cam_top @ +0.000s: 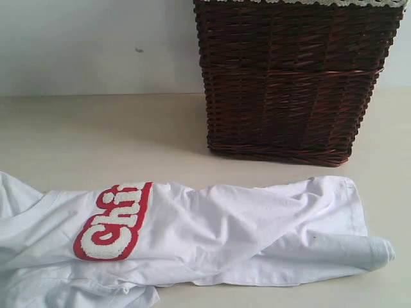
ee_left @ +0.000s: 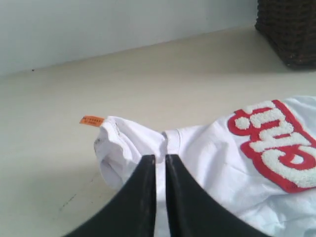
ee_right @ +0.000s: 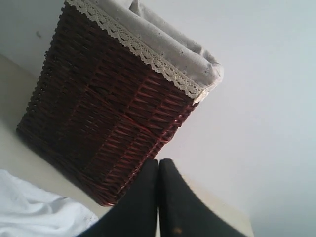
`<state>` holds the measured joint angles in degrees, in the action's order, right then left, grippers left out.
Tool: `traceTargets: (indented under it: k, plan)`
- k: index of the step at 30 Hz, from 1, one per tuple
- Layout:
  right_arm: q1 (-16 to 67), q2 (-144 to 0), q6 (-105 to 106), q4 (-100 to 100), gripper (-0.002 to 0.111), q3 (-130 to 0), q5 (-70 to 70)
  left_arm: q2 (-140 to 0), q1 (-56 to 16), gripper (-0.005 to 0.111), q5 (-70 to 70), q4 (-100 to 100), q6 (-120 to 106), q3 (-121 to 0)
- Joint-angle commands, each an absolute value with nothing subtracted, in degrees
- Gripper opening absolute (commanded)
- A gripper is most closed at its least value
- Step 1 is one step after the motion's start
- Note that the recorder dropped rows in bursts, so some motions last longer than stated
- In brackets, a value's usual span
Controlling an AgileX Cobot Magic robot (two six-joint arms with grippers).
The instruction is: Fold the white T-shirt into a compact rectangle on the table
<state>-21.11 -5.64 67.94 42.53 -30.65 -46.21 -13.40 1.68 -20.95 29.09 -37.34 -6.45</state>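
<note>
The white T-shirt (cam_top: 225,231) lies crumpled across the near part of the table (cam_top: 96,141), its red-outlined letters (cam_top: 112,221) towards the left. Neither gripper shows in the exterior view. In the left wrist view my left gripper (ee_left: 160,158) has its black fingers almost together on nothing, raised above the table, with a bunched fold of the T-shirt (ee_left: 217,168) lying beyond them. A small orange tag (ee_left: 92,120) sticks out just beyond that fold. My right gripper (ee_right: 158,162) is shut on nothing, raised and facing the basket, with an edge of the T-shirt (ee_right: 34,212) off to one side.
A dark brown wicker basket (cam_top: 289,83) with a lace-edged cloth lining (ee_right: 163,44) stands at the back right of the table, just behind the shirt's right end. A pale wall runs behind it. Bare beige table shows at the back left.
</note>
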Motion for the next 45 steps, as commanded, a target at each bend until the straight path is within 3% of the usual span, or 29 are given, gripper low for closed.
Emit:
traceTargets:
  k: [1, 6, 8, 12, 20, 27, 33, 38, 45]
  plan:
    - [-21.33, -5.4, 67.37, 41.44, 0.0, -30.9, -48.03, -12.64, 1.68, 0.009, -19.27, 18.58, -37.28, -0.72]
    - [-21.33, -5.4, 67.14, 39.65, 0.0, -30.9, -48.28, -11.42, 1.95, 0.009, -12.78, -10.6, -37.28, 0.0]
    - [-21.33, -5.4, 67.14, 38.73, 0.0, -30.9, -48.28, -11.26, 2.16, 0.009, -10.45, -11.78, -37.28, 0.0]
    - [-20.26, -5.9, 64.79, 37.79, 0.0, -28.89, -46.32, -11.26, 2.16, 0.009, -19.68, 0.0, -37.28, 0.0]
    - [-18.62, -17.21, 64.46, 47.63, 0.0, -14.41, -12.84, -11.26, 2.16, 0.009, -19.35, 4.77, -37.28, 0.0]
    - [-18.62, -38.03, 78.16, 47.05, 0.0, -19.22, -24.73, -11.26, 2.16, 0.009, -19.35, 4.77, -37.28, 0.0]
    - [-14.89, -61.95, 78.21, 44.44, 0.0, -29.68, -51.23, -11.26, 2.16, 0.009, -19.35, 4.77, -37.28, 0.0]
    - [-13.64, -81.63, 77.63, 45.73, 0.0, -36.86, -48.08, -11.26, 2.16, 0.009, -19.35, 4.77, -37.28, 0.0]
    - [-13.64, -97.38, 88.82, 57.15, 0.0, -42.72, -39.02, -11.26, 2.16, 0.009, -19.35, 4.77, -37.28, 0.0]
